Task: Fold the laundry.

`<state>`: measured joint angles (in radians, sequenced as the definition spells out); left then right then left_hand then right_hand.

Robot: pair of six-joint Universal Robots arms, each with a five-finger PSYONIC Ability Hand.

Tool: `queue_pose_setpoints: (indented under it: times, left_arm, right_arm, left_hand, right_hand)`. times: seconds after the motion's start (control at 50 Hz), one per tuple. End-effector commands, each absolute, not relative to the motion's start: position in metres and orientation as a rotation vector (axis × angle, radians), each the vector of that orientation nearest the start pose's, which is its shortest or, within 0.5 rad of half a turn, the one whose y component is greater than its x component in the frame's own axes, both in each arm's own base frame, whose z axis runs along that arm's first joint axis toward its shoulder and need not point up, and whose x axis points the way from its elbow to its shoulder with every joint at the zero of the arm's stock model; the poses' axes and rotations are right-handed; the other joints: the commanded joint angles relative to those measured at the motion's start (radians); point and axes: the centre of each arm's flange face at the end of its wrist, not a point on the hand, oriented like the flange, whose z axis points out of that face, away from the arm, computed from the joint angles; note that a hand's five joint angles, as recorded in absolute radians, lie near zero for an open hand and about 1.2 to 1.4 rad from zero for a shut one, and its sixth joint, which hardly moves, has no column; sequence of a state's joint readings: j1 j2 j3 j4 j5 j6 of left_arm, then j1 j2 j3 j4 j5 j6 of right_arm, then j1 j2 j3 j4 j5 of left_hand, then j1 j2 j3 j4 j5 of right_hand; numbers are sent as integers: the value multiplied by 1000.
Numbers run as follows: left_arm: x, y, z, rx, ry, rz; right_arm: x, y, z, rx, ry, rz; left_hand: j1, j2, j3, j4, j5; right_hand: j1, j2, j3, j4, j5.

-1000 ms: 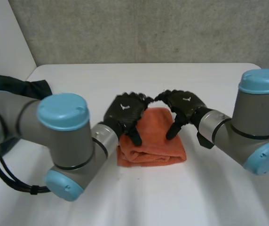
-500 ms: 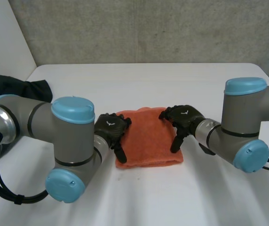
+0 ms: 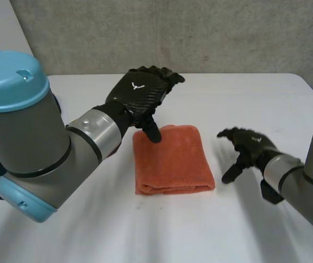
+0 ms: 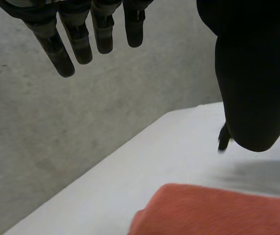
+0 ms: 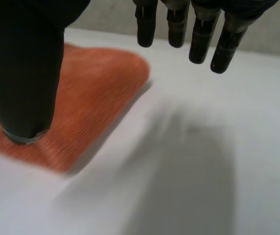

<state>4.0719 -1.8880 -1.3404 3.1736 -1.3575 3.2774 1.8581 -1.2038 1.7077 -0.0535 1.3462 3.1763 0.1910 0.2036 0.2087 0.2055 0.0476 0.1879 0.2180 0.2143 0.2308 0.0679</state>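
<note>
Orange towel [image 3: 173, 159], frame centre — folded; likely soft, light, best pinched at corners. Left hand [image 3: 140, 93], right hand [image 3: 247, 145] — both slack, empty.

Orange towel [image 4: 218, 210] edge-cropped (both wrist views)

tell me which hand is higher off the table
The left hand: it hangs high over the folded orange towel's far corner, fingers open, while the right hand sits low beside the towel, apart from it.
</note>
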Motion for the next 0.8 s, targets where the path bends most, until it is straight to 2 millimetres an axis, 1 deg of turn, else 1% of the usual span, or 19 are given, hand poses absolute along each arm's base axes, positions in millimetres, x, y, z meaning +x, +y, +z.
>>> queue_pose_setpoints:
  times: [0.02,0.08,0.14,0.16,0.2,0.22,0.34,0.46,0.58,0.64,0.66,0.72,0.74,0.76,0.8]
  left_arm:
    - [-345,-204,269,1344,2522,-2385]
    - [-346,-204,268,1346,2529,-2378]
    - [-346,-204,266,1346,2537,-2372]
    - [-345,-204,265,1344,2540,-2367]
    - [-345,-203,264,1345,2545,-2360]
    - [-345,-203,264,1345,2545,-2360]
    - [-342,-203,259,1340,2567,-2331]
    - [-340,-205,256,1325,2575,-2318]
    - [-339,-207,255,1316,2579,-2316]
    - [-339,-207,255,1316,2579,-2316]
    - [-339,-207,255,1316,2579,-2316]
    - [-339,-207,255,1316,2581,-2313]
    - [-339,-207,255,1316,2581,-2313]
    - [-339,-207,255,1316,2581,-2313]
    - [-339,-207,255,1316,2581,-2313]
  right_arm:
    - [241,-247,131,-441,2347,-1242]
    - [245,-251,124,-384,2324,-1218]
    - [248,-254,122,-358,2296,-1227]
    - [252,-256,122,-356,2271,-1236]
    - [257,-256,121,-363,2253,-1235]
    - [264,-255,121,-379,2234,-1235]
    - [274,-258,119,-395,2213,-1240]
    - [286,-258,110,-383,2203,-1202]
    - [293,-254,105,-395,2200,-1181]
    - [295,-255,102,-390,2207,-1194]
    - [295,-256,102,-389,2205,-1204]
    - [295,-259,102,-378,2206,-1238]
    - [295,-259,103,-375,2205,-1249]
    - [295,-262,104,-368,2199,-1273]
    - [295,-265,106,-357,2194,-1301]
  left_hand:
    - [-16,-28,-33,-30,-47]
    - [-13,-25,-30,-27,-44]
    - [-13,-25,-30,-27,-44]
    - [-13,-25,-30,-27,-44]
    - [-13,-25,-30,-27,-44]
    - [-13,-25,-30,-27,-44]
    - [-13,-25,-30,-27,-44]
    - [-16,-28,-33,-30,-47]
    - [-13,-25,-30,-27,-44]
    - [-16,-28,-33,-30,-47]
    - [-16,-28,-33,-30,-47]
    - [-16,-28,-33,-30,-47]
    - [-13,-25,-30,-27,-44]
    - [-16,-28,-33,-30,-47]
    - [-16,-28,-33,-30,-47]
  right_hand:
    - [73,43,47,30,19]
    - [161,131,134,118,106]
    - [220,190,194,177,165]
    - [232,202,205,189,177]
    - [238,207,211,195,183]
    - [243,213,217,201,189]
    - [279,249,252,236,224]
    - [314,284,288,271,259]
    - [314,284,288,271,259]
    - [349,319,323,306,294]
    - [390,360,364,347,335]
    - [610,580,583,567,555]
    - [718,688,692,675,663]
    - [981,951,954,938,926]
    - [1207,1177,1181,1164,1153]
